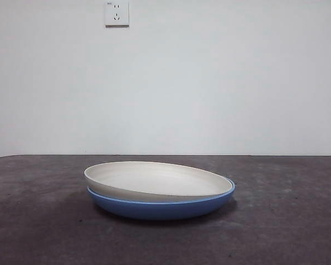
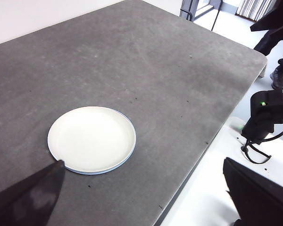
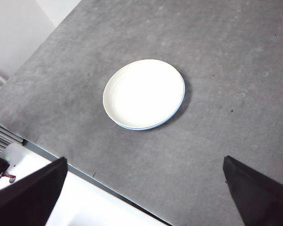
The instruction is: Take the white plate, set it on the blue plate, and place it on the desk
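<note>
Left gripper (image 2: 141, 207): two black jaws spread wide, nothing between them, held high above the table and well apart from the plates. Right gripper (image 3: 144, 197): same, black jaws wide apart, empty, high over the near table edge.

Wide shallow round matte cream-white plate (image 1: 157, 179) sits nested in the wide shallow round glossy medium-blue plate (image 1: 160, 208). In the front view the white plate is tilted: one side of its rim rides above the blue rim, the other side sits down inside it. From both wrist views only a thin blue crescent shows around the white plate's edge.

Stack rests on the broad flat dark grey-brown mottled desk (image 1: 38, 221). White wall with a white socket (image 1: 116, 13) behind.
</note>
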### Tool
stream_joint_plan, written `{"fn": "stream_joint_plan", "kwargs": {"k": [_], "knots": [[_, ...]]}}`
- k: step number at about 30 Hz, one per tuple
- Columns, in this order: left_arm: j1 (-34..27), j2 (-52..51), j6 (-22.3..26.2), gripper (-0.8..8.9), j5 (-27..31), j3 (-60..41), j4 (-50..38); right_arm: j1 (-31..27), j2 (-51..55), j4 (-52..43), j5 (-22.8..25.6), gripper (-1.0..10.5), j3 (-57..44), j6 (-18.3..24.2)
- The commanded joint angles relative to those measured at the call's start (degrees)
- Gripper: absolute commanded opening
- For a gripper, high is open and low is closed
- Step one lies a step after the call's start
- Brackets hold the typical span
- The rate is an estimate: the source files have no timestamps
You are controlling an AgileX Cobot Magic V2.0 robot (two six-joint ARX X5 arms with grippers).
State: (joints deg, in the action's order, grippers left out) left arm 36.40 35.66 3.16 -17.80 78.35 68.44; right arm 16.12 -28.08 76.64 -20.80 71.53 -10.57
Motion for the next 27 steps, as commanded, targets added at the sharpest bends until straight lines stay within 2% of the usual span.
{"fn": "stream_joint_plan", "kwargs": {"k": [1,4,6,7,8,10,11,27], "knots": [[0.4,0.2,0.2,5.95,0.2,0.6,-0.4,0.3,-0.2,1.8,0.1,6.1,0.9,0.8],[0.4,0.2,0.3,5.92,0.2,0.6,-0.3,0.3,-0.2,-0.2,0.1,6.1,0.9,0.8],[0.4,0.2,0.3,5.25,0.2,0.6,-0.3,0.3,-0.2,-0.8,0.1,5.9,0.9,0.8],[0.4,0.2,0.2,4.25,0.2,0.6,-0.3,0.3,-0.2,-0.8,0.1,5.2,0.9,0.8],[0.4,0.2,0.2,2.85,0.2,0.6,-0.2,0.3,-0.2,-0.7,0.1,3.8,0.9,0.8],[0.4,0.2,0.3,-0.05,0.2,0.6,0.5,0.3,-0.2,-0.7,0.2,0.1,0.9,0.9],[0.4,0.2,0.3,0.23,0.2,0.6,0.6,0.3,-0.2,-0.8,0.3,0.1,0.9,1.0],[0.4,0.2,0.3,0.20,0.2,0.6,0.9,0.3,-0.2,-0.8,0.1,0.2,0.9,0.9]]}}
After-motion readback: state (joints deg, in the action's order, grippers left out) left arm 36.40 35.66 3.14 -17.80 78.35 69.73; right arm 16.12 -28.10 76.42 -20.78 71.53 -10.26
